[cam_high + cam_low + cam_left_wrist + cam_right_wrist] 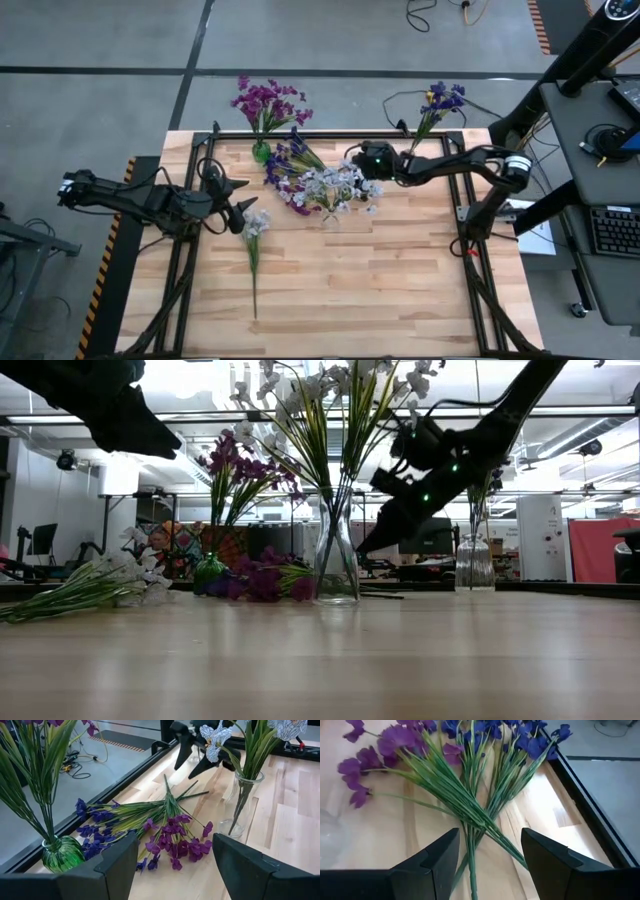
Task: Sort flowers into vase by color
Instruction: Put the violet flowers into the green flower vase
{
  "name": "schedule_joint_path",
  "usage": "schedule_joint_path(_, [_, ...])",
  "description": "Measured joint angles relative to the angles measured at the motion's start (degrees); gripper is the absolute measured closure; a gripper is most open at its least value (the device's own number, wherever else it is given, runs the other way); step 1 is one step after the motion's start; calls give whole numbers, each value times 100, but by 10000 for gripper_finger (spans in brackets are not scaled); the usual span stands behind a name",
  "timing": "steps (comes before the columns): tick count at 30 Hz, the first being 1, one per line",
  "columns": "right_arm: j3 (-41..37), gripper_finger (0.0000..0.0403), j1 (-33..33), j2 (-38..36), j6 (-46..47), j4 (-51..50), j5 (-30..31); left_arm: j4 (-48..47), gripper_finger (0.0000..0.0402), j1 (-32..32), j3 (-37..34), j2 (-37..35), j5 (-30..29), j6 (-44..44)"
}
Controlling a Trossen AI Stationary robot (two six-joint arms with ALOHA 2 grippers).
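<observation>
A green vase (261, 152) at the far edge holds magenta flowers (266, 102). A clear vase (336, 560) in the middle holds white-lavender flowers (335, 186), and a second clear vase (475, 562) at the far right holds blue-violet ones (442, 100). Loose blue-violet and magenta sprays (465, 785) lie crossed on the table between the green and middle vases. One white spray (253, 235) lies alone nearer the left. My right gripper (490, 834) hovers open over the loose stems. My left gripper (175, 841) hangs open left of the pile, facing it.
A black metal frame (330, 135) runs along the table's far and side edges. Cables lie on the floor beyond it. The near half of the wooden table (380, 290) is bare. A desk with a keyboard (612, 232) stands off to the right.
</observation>
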Motion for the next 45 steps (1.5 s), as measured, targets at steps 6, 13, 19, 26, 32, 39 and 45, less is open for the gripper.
schedule_joint_path(6, [8,197,0,464,-19,467,0,2,164,1,0,4,0,-18])
schedule_joint_path(13, [305,197,0,856,34,488,2,4,164,0,0,4,0,-17])
schedule_joint_path(19, [620,188,0,1124,172,408,2,4,164,0,0,28,2,-17])
schedule_joint_path(26, [947,131,-2,1151,108,-253,-3,0,164,2,0,148,0,-17])
schedule_joint_path(32, [957,108,-4,1194,-271,-248,-197,0,164,0,0,231,1,-17])
schedule_joint_path(39, [953,131,-81,1327,-345,-221,-304,9,164,0,0,223,0,7])
schedule_joint_path(45, [952,159,-196,1341,-348,141,-281,6,164,0,0,236,0,8])
